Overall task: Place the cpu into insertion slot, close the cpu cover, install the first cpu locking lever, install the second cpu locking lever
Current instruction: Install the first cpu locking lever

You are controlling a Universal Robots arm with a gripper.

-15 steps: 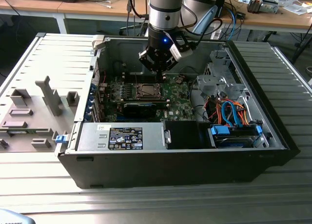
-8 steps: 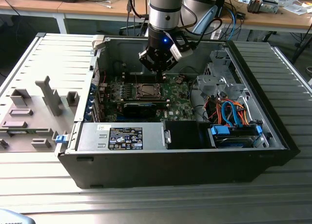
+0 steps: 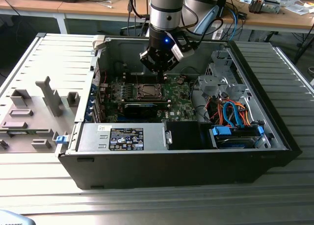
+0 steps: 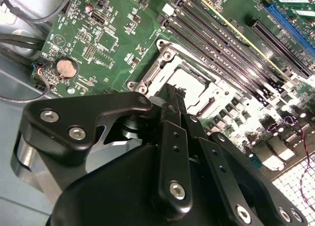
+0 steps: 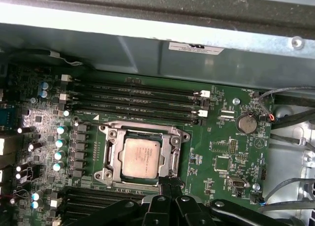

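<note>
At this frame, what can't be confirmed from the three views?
- Locking levers: too thin to tell latched or free beside the square silver metal cover frame.
- Square silver-topped cpu: its near edge is behind the tool.

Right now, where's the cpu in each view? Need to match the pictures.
Exterior view: the cpu sits in the socket at the motherboard's middle, just below the gripper.
First wrist view: cpu at centre, framed by the silver cpu cover.
Second wrist view: cpu partly hidden behind the gripper's fingertips.
Shared landmark: the round coin battery beside the socket.
</note>
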